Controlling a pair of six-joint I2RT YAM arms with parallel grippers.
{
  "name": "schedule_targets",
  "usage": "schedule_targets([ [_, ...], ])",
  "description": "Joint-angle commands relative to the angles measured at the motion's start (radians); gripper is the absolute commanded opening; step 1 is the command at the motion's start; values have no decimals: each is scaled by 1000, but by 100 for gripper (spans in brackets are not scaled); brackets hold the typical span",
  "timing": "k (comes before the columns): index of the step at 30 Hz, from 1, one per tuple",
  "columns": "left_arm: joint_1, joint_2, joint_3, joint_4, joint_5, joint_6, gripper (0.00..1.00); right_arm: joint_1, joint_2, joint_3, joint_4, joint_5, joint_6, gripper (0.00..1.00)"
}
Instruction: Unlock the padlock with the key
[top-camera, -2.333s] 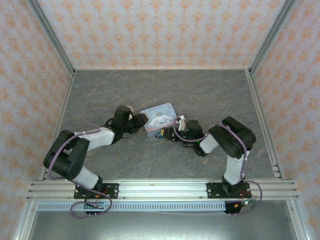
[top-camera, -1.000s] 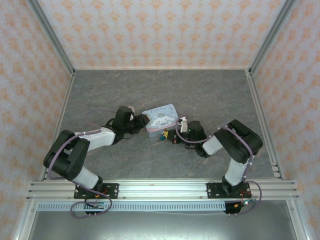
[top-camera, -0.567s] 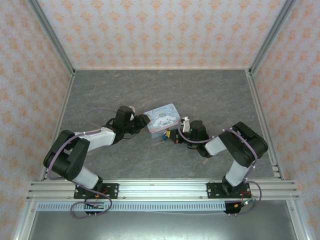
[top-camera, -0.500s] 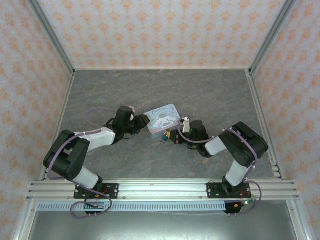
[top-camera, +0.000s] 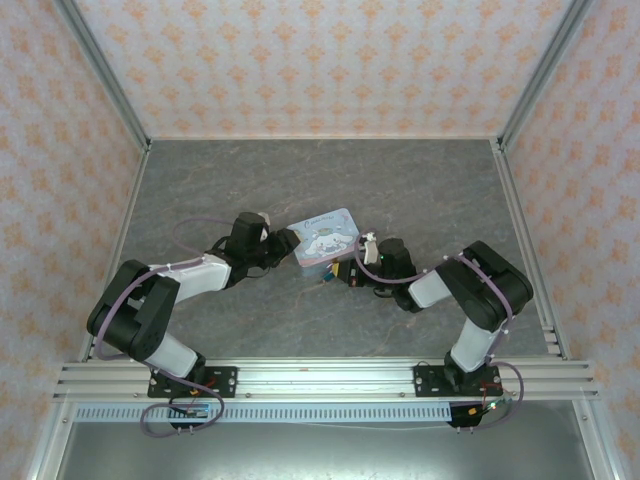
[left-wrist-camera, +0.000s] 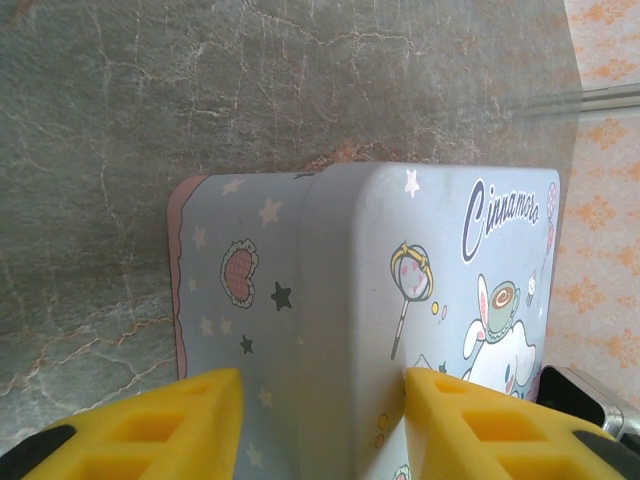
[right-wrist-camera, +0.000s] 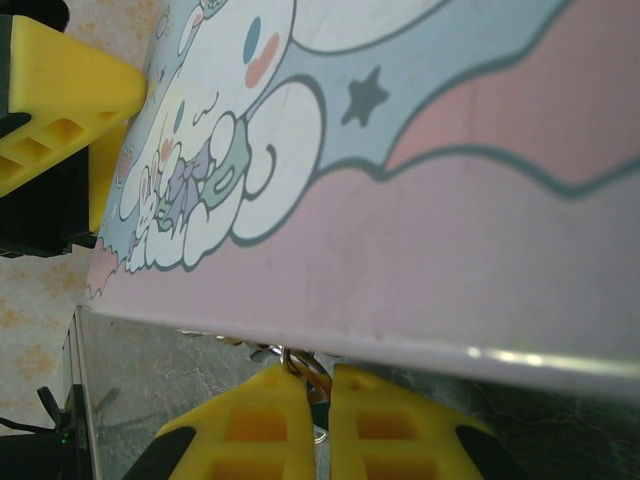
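Right claw (top-camera: 347, 272) just beside padlock (top-camera: 327, 273)

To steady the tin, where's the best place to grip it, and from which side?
Probably the left end of the tin, coming from the left, as the left tool does: it fits between those fingers there, and that leaves free the near edge, where the padlock sits and the right tool works.

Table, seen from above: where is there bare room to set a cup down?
Bare table runs from the tin to the back wall, and along both side walls. Crowded: the middle, where the left hand, right hand and padlock meet at the tin.
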Motion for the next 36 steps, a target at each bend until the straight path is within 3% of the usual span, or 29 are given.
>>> schedule_targets([
  [1,6,25,-9,-130,-58,28,45,-3,3,19,-1,-8,-9,7],
  [4,6,24,-8,-131,-57,28,45,-3,-13,14,-15,0,-17,0],
  [25,6,28,-19,-125,-59,29,45,-87,-94,-46,-30,-34,-19,0],
  [36,6,18,-17,-128,-56,31,45,-112,-119,-44,-78,-115,-43,20],
])
